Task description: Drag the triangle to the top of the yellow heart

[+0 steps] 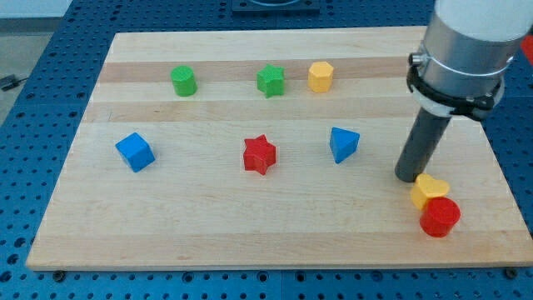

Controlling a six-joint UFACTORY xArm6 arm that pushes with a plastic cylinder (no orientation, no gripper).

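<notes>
Wooden bench (pixel 250 242) carries eight blocks. My tip (pixel 408 177) sits just at upper left of yellow heart (pixel 428 191) — red cylinder (pixel 440 217) touching heart below. Blue triangle (pixel 342 143) left of tip, apart. Red star (pixel 259 154), blue cube (pixel 135 152) mid-row; green cylinder (pixel 183 81), green star (pixel 270 80), yellow hexagon (pixel 321 76) along top. End effector — plain rod, no jaws to open or close.

The wooden desk (pixel 166 242) carries eight blocks. Toward 11 o'clock stands a green cylinder (pixel 183 81), toward 12 a green star (pixel 270 81) and yellow hexagon (pixel 321 77). A blue cube (pixel 135 152) lies at 9, a red star (pixel 259 154) and blue triangle (pixel 342 143) mid-desk. At 4, a yellow heart (pixel 428 190) touches a red cylinder (pixel 440 217).
</notes>
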